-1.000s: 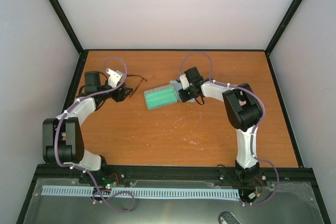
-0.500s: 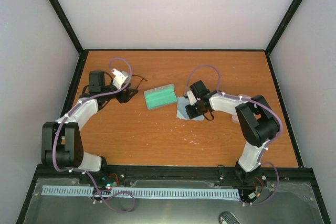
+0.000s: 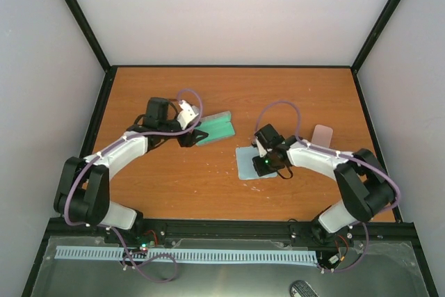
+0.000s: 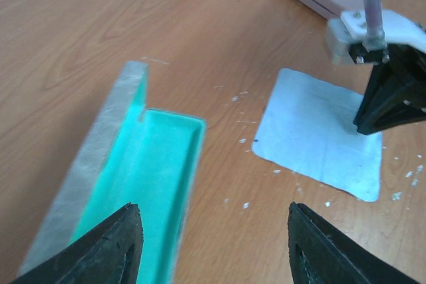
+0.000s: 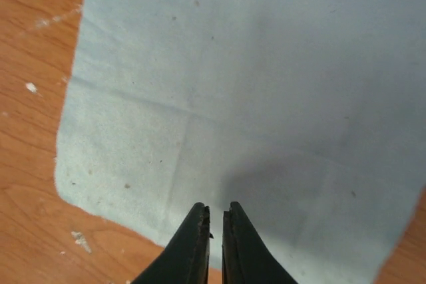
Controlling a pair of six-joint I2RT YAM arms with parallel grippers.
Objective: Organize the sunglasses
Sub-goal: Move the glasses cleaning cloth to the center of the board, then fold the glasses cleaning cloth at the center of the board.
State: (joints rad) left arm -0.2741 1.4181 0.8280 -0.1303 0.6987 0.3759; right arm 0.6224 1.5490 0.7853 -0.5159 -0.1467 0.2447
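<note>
Left gripper [image 4: 213, 231] has its two black fingers spread wide apart with nothing between them. It's hanging well above the wooden orange-brown table [image 3: 208, 186]. Right under and slightly left of it is the open oblong case with a grey outside and a bright green lining [image 4: 156, 171]. The case's open end points back toward the fingers, and the left finger sits over the case's near end.

Ahead and to the right of that gripper there's a light blue square cloth [image 4: 313, 134] lying flat on the wood. The right gripper [image 5: 215, 221] is down on it, fingers pressed together with only a hairline slit between them. The tips are near the cloth's edge closest to its wrist camera. I can't tell whether it's actually pinching any fabric.

Past the right gripper, further out on the table, sits a closed pink oblong case [image 3: 323, 133], well apart from the cloth.

As for the sunglasses, I honestly can't make out either pair in any view, so I can't say where they are.
</note>
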